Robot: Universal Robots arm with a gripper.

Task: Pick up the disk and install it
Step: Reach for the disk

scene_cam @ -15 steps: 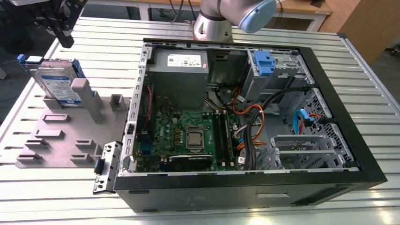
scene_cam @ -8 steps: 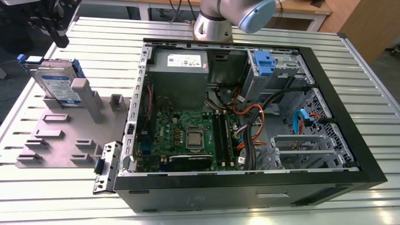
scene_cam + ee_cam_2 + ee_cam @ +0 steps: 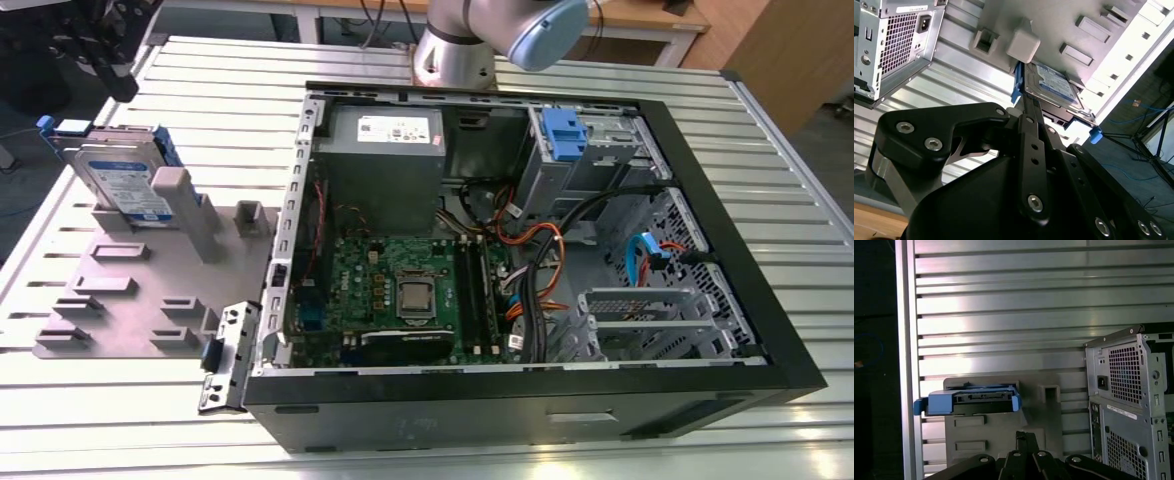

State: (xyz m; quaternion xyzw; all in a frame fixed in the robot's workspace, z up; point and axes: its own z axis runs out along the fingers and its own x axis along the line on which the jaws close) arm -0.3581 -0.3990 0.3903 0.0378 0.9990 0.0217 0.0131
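Nothing is done: the disk (image 3: 123, 182) stands untouched in the grey holder (image 3: 127, 305) beside the open computer case (image 3: 507, 405), the tool (image 3: 1024, 436) pressed together and empty.

Matt black gripper (image 3: 1026, 104) with bright metal screws. Beyond it, the disk (image 3: 1054, 85) is dull silver metal with smooth blue plastic rails. The ribbed metal surface (image 3: 1004, 300) has a brushed sheen.

arm (image 3: 461, 45): silver tube, pale-blue cap | hand (image 3: 1026, 107): black links (silver screws)
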